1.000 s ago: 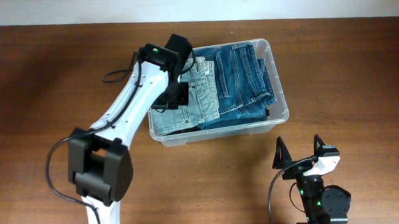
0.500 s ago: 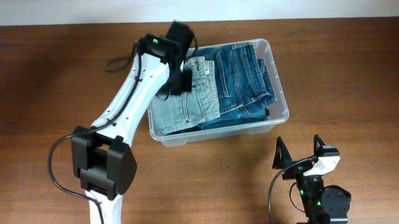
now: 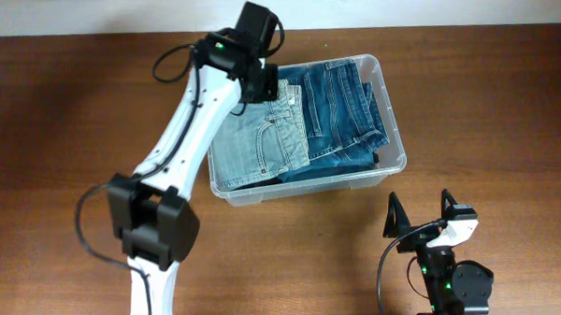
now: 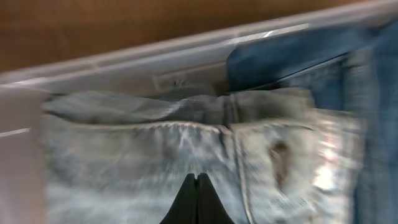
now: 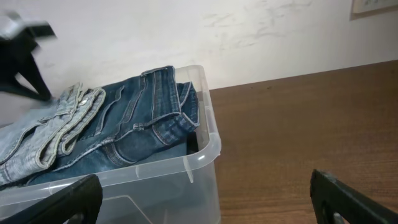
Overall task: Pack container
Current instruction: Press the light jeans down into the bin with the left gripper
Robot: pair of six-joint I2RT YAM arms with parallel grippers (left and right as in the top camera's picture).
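Shut on nothing at the left gripper [image 4: 198, 186], low over pale jeans [image 4: 124, 155]; spread wide and empty at the right gripper [image 3: 417, 202], well apart. Looks nearly packed: pale and dark jeans [image 3: 343, 113] side by side inside the container [image 3: 307, 189], toward the far side of the table [image 3: 507, 109]. Little left, probably, but withdrawing.

Overhead: even light; soft shadow on brown wooden table [image 3: 47, 140] toward 9 o'clock. Left wrist: pale denim jeans [image 4: 137, 155] smeared, probably motion blur. Right wrist: bright; glare on rim of clear plastic bin [image 5: 208, 146], 6 o'clock.
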